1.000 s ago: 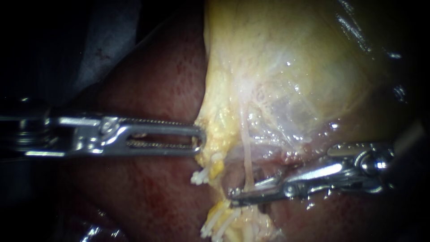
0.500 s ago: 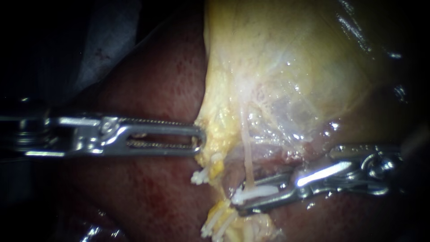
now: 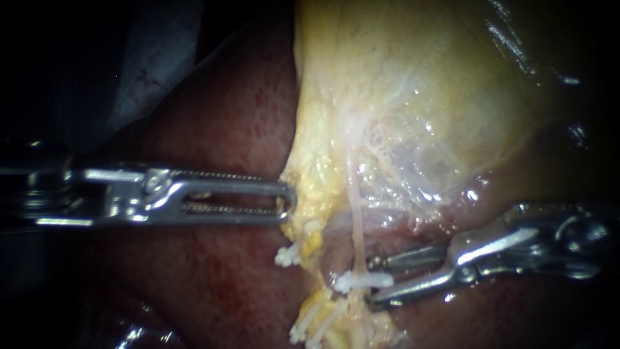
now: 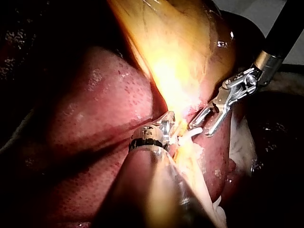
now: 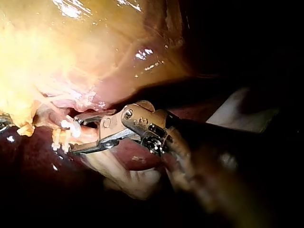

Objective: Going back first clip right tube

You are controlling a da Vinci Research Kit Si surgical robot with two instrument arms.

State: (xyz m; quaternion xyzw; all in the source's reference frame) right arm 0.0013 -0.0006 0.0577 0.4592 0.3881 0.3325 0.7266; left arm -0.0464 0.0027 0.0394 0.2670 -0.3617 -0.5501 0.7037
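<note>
**Tissue lit against darkness**

Dark red liver (image 3: 213, 129), glossy and finely stippled, fills the centre and lower left of the frame. Blackness surrounds it, with a grey sheet (image 3: 152, 64) at upper left. A translucent yellow gallbladder (image 3: 400, 77) with a wet sheen spreads across the upper right. From it a thin pale tube (image 3: 355, 220) runs straight down at centre, crossed low down by a small white clip (image 3: 352, 281).

The slender steel left instrument (image 3: 287, 203) enters from the left edge. Its long, slotted, toothed jaws pinch the gallbladder's yellow edge. The steel right instrument (image 3: 369, 280) comes from the right edge with its jaws spread, gripping nothing. The clip's right end lies between their tips. Short white strands (image 3: 316, 323) fringe the yellow tissue at lower centre.
</note>
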